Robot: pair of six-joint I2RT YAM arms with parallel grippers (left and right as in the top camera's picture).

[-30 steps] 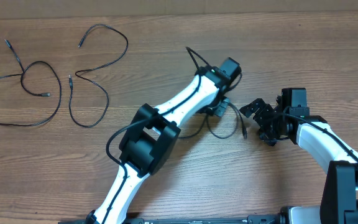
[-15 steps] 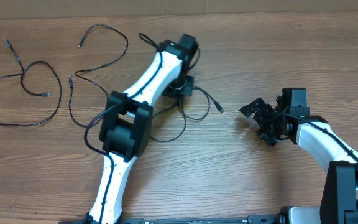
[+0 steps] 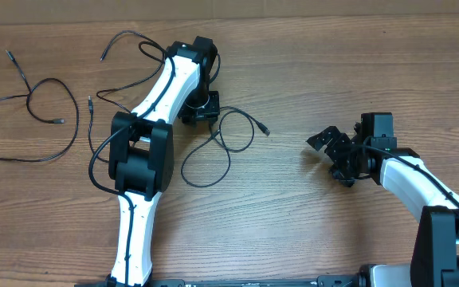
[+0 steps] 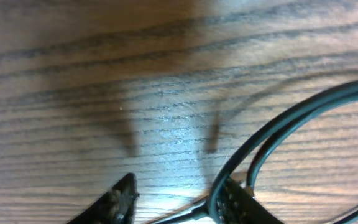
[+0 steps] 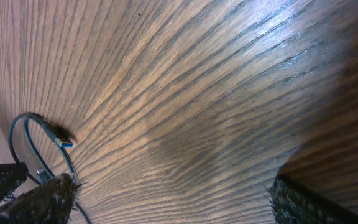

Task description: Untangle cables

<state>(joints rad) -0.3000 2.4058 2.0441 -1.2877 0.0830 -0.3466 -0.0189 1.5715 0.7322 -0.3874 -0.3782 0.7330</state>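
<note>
Far out to the left of the left pincer (image 4: 174,202), well apart from it, the first cable (image 3: 29,96) lies on the counter (image 3: 309,231) in one loose loop that crosses itself. The second cable (image 3: 124,33) wanders nearer that pincer's left side. Part of it runs under the arm, so I cannot tell whether it touches anything there.

The left pincer hangs low over the wood with its jaws parted to a middling gap, far wider than a cord, and clamps nothing. The third cable (image 4: 291,118) lies right at its right-hand finger and curls away to the pincer's right in two slack loops. Its plug (image 3: 264,130) lies at the far end, pointing toward the other arm.

Further right, the right pincer (image 3: 331,151) stands spread wide and empty. The plug lies off to its left, near but clear of it.

These cords look light and bendy, with enough spring to hold their curves, and they probably slide easily on the smooth grain. A tug anywhere would likely drag the whole run and tighten a crossing. The best hold seems to be just behind a plug, where the cord is stiffer. The fingers should come down to the counter so the thin cord cannot slip out under them.
</note>
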